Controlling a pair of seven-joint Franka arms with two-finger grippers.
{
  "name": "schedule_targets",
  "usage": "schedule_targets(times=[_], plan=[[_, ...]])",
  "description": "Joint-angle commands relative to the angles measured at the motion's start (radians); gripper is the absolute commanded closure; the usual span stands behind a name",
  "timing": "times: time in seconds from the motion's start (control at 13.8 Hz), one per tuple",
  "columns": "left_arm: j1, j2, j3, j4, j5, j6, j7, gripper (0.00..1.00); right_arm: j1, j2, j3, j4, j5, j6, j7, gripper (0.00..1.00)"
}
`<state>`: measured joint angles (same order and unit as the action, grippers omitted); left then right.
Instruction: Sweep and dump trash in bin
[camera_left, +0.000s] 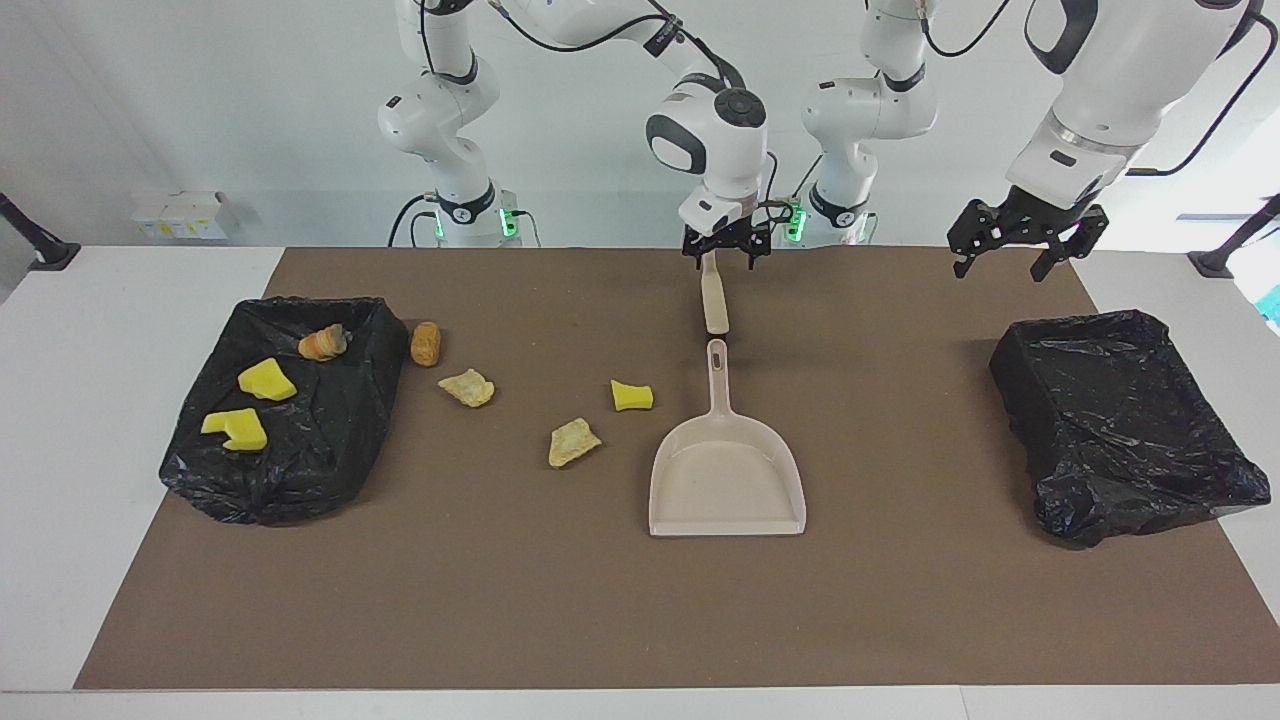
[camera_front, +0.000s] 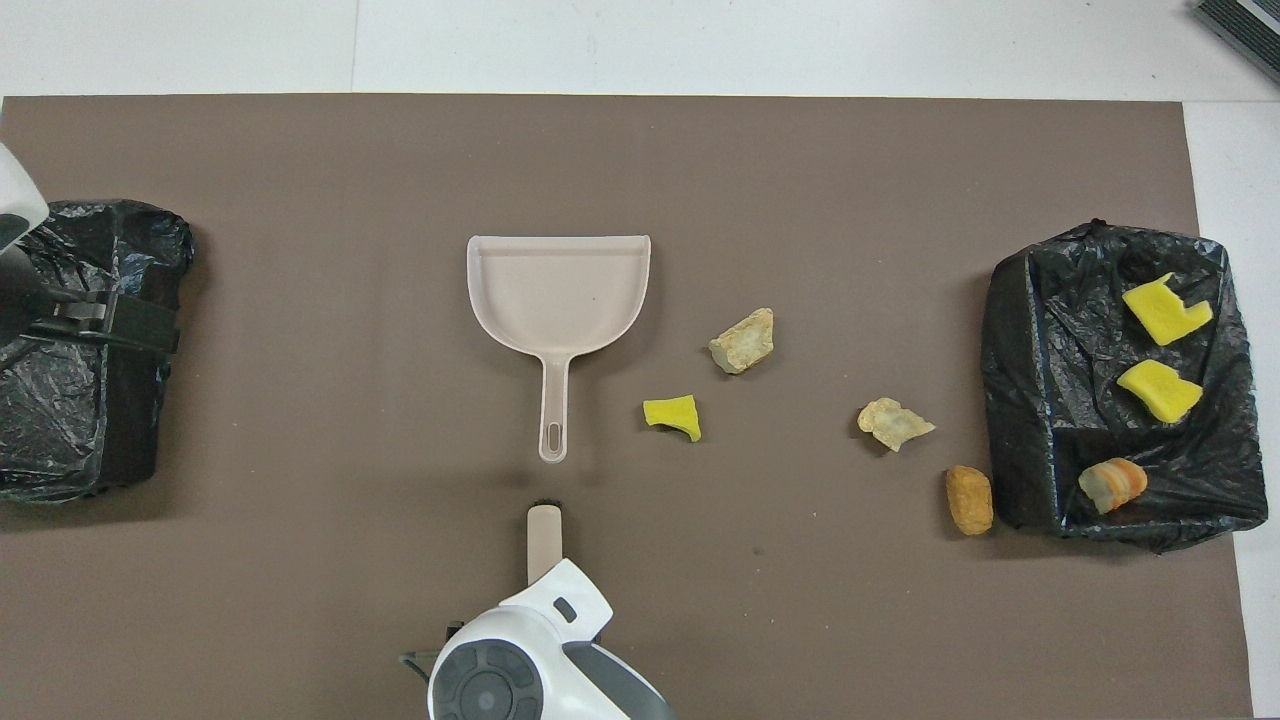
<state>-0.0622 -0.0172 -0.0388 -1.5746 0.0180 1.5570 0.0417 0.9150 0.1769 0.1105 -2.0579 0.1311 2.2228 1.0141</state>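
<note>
Fingers of right gripper (camera_left: 727, 247) stand apart over brush (camera_left: 714, 300), which lies lengthwise toward dustpan (camera_left: 727, 480); left gripper (camera_left: 1025, 245), fingers also apart, waits near bin (camera_left: 1120, 400).

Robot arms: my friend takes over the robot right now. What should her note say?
Right gripper: open, above the beige brush's end nearer the robots; brush not gripped.
Left gripper: open, raised, waiting by the empty bin.
Done: two yellow foam pieces and the orange-striped piece lie in the black-lined bin at the right arm's end.
Left: brown oval lump beside that bin, two tan crusty bits and a yellow foam chunk lie on the mat.
The dustpan sits empty mid-mat.
</note>
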Motion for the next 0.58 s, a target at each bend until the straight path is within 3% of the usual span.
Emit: schedule_targets(times=[0.0,0.51], plan=[[0.004,-0.018,0.002,-0.007,0.02,-0.008,-0.009,0.0,0.013,-0.095,-0.003,-0.128,0.038,0.032,0.021,0.0],[-0.011,-0.024,-0.004,-0.015,0.011,0.002,-0.023,0.0,0.064,-0.106,-0.003,-0.154,0.102,0.029,0.035,0.16]])
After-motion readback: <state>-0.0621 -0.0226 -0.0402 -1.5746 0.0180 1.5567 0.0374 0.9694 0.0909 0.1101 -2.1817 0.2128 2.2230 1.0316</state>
